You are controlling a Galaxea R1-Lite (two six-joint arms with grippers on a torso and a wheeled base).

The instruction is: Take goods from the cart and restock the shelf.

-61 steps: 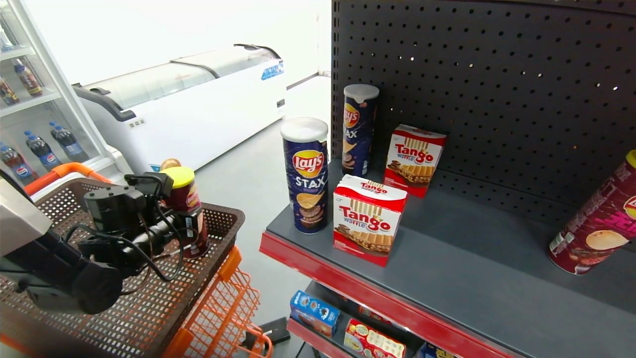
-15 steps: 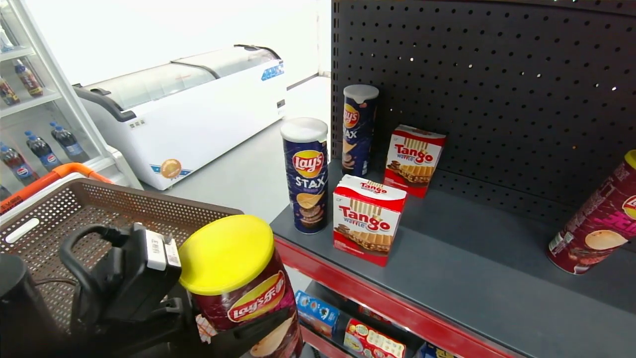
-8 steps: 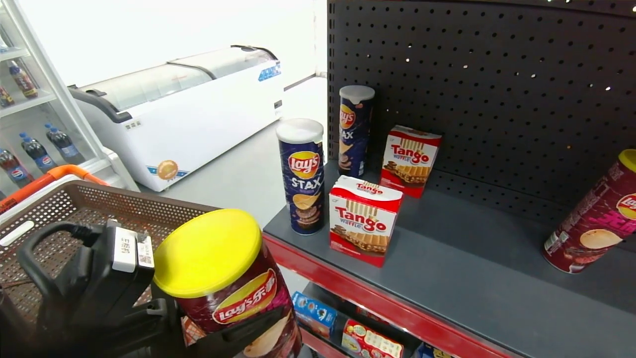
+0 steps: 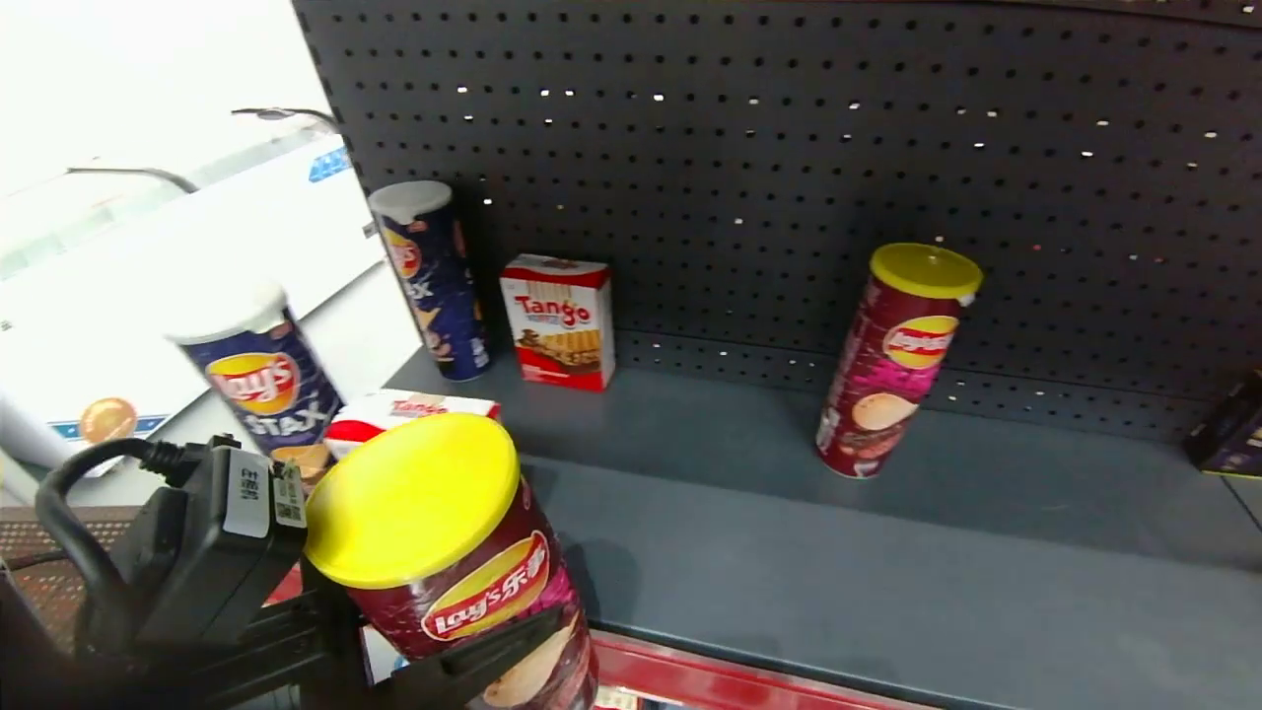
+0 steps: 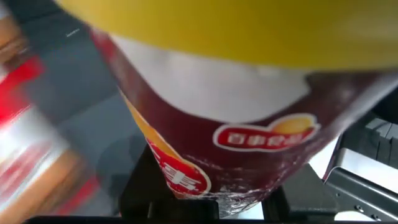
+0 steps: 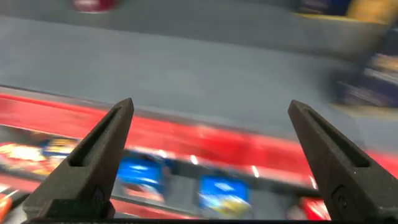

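Left gripper (image 4: 463, 656) is clamped on the maroon chip can (image 4: 463, 572). The yellow lid is up and the can leans a little, at the near left by the front edge of the shelf (image 4: 789, 552). Right gripper (image 6: 211, 162) is spread wide with nothing between its fingers, hanging over the red front lip (image 6: 205, 134).

On the deck I've got a second maroon can (image 4: 892, 360) standing far right of centre, near the pegboard (image 4: 690, 148). At the far left, the far blue can (image 4: 434, 281) stands just beside the far wafer box (image 4: 559, 320). Nearer me are the near blue can (image 4: 261, 370) and the near wafer box (image 4: 409, 406), partly hidden behind my held can.
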